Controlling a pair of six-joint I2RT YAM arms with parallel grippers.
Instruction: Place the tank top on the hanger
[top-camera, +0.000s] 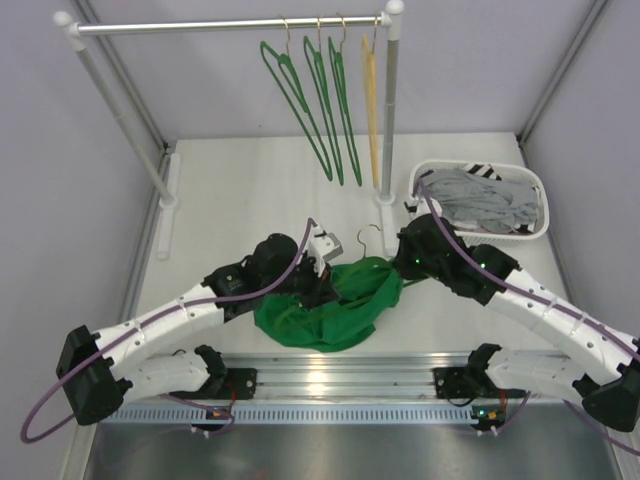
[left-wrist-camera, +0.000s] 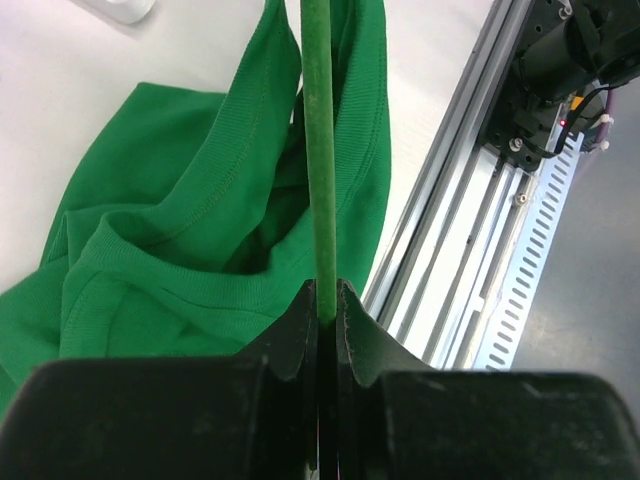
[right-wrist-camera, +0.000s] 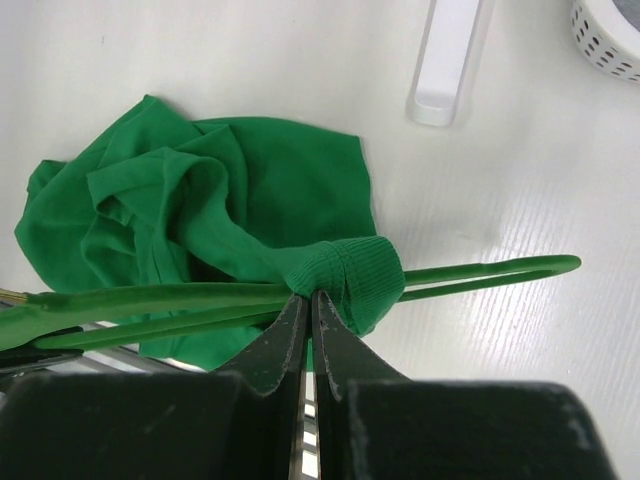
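Your left gripper (left-wrist-camera: 322, 302) is clamped shut on a thin green bar of the hanger (left-wrist-camera: 318, 150), which runs straight up out of the fingertips. Your right gripper (right-wrist-camera: 308, 300) is also shut, pinching the ribbed strap edge of the tank top (right-wrist-camera: 220, 210) right where that strap wraps one arm of the hanger; the hanger's rounded end pokes out beyond the fabric to the right.

The tank top lies bunched on the table between the two arms, close to the near edge, with the hanger held above it and its metal hook (top-camera: 370, 238) pointing toward the back.

Around you: a clothes rack (top-camera: 230, 26) stands at the back, carrying three spare green hangers (top-camera: 320, 100) and a yellow hanger (top-camera: 372, 110) at its right end, all well apart from the work. A white basket (top-camera: 480, 167) of grey striped clothes (top-camera: 480, 205) sits just behind the right arm, whose cable passes close by its rim. One white rack foot (right-wrist-camera: 445, 60) lies just beyond the hanger's free end.

The table (top-camera: 230, 200) is white and matte, with a ribbed aluminium rail (top-camera: 340, 372) along the near edge where both arm bases are bolted. Pale grey panels (top-camera: 60, 150) enclose the sides and back.
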